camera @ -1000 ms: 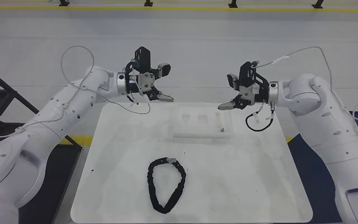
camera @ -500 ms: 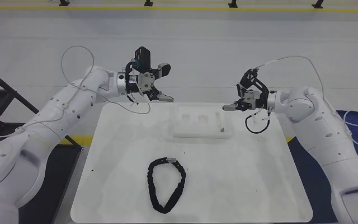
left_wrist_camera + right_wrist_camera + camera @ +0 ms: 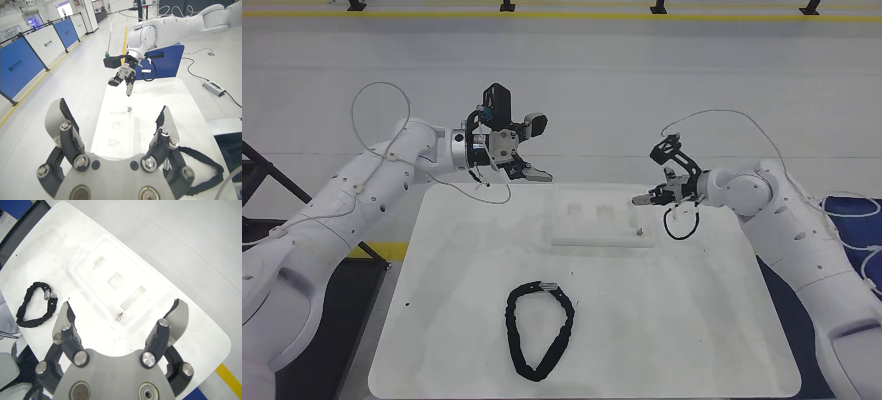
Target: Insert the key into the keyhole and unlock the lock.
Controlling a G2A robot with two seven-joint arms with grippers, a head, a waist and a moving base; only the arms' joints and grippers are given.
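Note:
A small metal key (image 3: 119, 316) (image 3: 640, 232) (image 3: 129, 108) lies on the near right corner of a white foam tray (image 3: 597, 226) (image 3: 88, 256) at the table's back. A black chain lock (image 3: 539, 329) (image 3: 36, 306) lies in a loop at the table's front middle, its silver lock cylinder (image 3: 46, 294) at the loop's top. My right gripper (image 3: 652, 193) (image 3: 122, 311) (image 3: 122, 86) hangs open above the tray's right end, over the key. My left gripper (image 3: 527, 172) (image 3: 113, 117) hangs open over the table's back left edge, nothing between its fingers.
The foam tray has three shallow recesses (image 3: 113, 281). The white table (image 3: 692, 330) has bare room around the chain. A blue cabinet (image 3: 164, 62) and a power brick with cables (image 3: 214, 88) stand on the floor beyond the table's right side.
My right gripper has turned its wrist and drawn slightly left and down toward the tray's right end. The left arm has kept still.

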